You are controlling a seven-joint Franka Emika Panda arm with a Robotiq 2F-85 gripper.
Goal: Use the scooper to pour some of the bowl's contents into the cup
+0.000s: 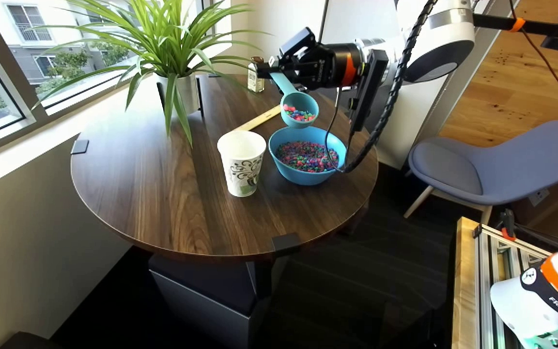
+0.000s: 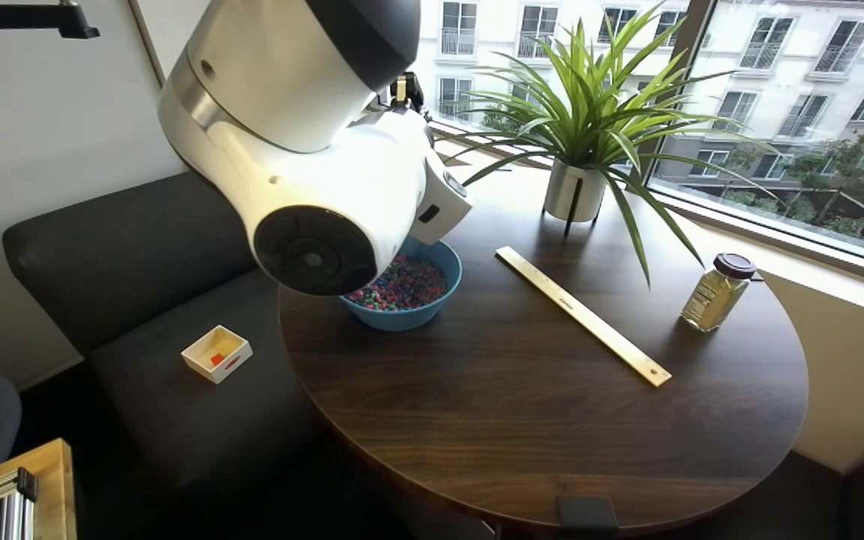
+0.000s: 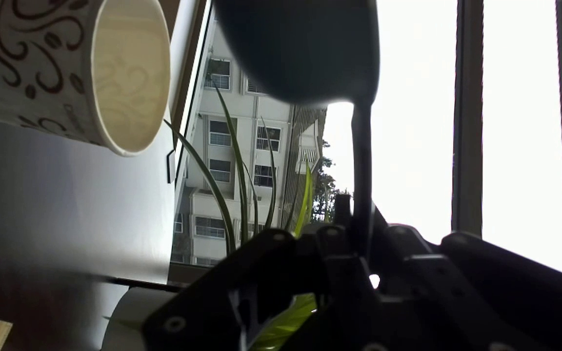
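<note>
My gripper (image 1: 270, 71) is shut on the handle of the light-blue scooper (image 1: 303, 101). The scooper's round head holds some multicoloured pieces and hangs above the back rim of the blue bowl (image 1: 303, 175). The bowl holds many small coloured pieces and also shows in an exterior view (image 2: 402, 319), partly behind the arm. The white cup (image 1: 242, 167) stands upright beside the bowl, its visible inside bare. In the wrist view the cup (image 3: 130, 83) is at the upper left, apart from the dark scooper head (image 3: 305, 53); the gripper (image 3: 359, 219) grips the handle.
A wooden ruler (image 2: 582, 315) lies on the round table (image 2: 492, 420). A jar with a dark lid (image 2: 717, 296) and a potted plant (image 1: 182, 94) stand on the table. A cable (image 1: 380, 131) hangs from the arm beside the bowl. A small box (image 2: 217, 354) sits on the seat.
</note>
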